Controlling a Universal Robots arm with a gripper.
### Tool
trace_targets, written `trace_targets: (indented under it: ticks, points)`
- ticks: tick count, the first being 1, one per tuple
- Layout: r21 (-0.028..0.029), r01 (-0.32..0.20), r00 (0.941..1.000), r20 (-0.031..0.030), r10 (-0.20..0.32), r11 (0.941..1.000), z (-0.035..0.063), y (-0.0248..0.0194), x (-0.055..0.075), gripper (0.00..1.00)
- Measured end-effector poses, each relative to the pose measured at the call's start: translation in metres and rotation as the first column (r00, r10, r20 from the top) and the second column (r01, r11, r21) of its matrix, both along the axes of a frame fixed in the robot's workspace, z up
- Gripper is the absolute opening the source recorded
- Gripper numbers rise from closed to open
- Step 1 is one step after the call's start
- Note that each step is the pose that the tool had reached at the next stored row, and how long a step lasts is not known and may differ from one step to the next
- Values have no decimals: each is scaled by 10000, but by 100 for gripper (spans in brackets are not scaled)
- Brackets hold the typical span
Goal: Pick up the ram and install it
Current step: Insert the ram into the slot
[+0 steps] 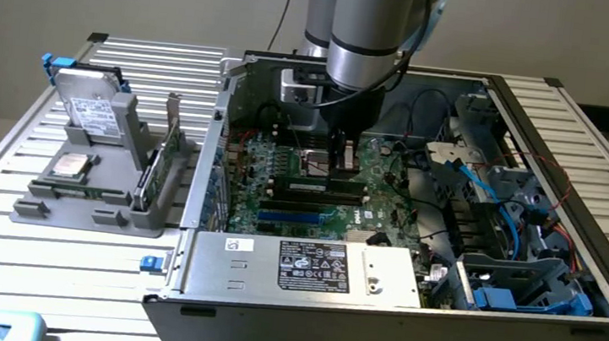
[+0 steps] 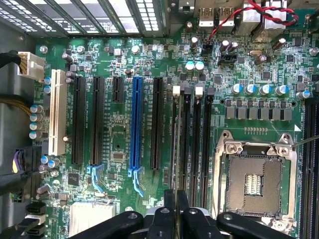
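Observation:
My gripper reaches down into the open computer case, over the motherboard. The ram stands on edge along the black memory slots right under the fingers; it is a dark stick with a small white label. In the wrist view the ram appears edge-on as a thin line running away from between the two black fingertips. The gripper is shut on its upper edge. How deep the stick sits in its slot is hidden.
A bare processor socket lies beside the memory slots, with blue and black expansion slots on the other side. The power supply fills the case's front. Blue cables run at the exterior view's right. A grey fixture outside holds a drive and an upright green card.

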State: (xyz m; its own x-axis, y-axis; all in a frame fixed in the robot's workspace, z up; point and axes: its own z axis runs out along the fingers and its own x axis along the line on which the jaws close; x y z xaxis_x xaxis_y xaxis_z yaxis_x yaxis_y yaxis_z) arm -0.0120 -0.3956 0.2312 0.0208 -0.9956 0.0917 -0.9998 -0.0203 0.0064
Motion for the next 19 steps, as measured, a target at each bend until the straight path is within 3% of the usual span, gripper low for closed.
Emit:
trace_targets:
  ticks: [4, 10, 19]
  points:
    - [-28, 0, 10000, -1, 0, 10000, -2, 0, 0, 13]
    - [-35, 2, 10000, 0, -2, 10000, -10, 21, 0, 13]
    - [-44, 2, 10000, 0, -2, 10000, -18, 18, -1, 13]
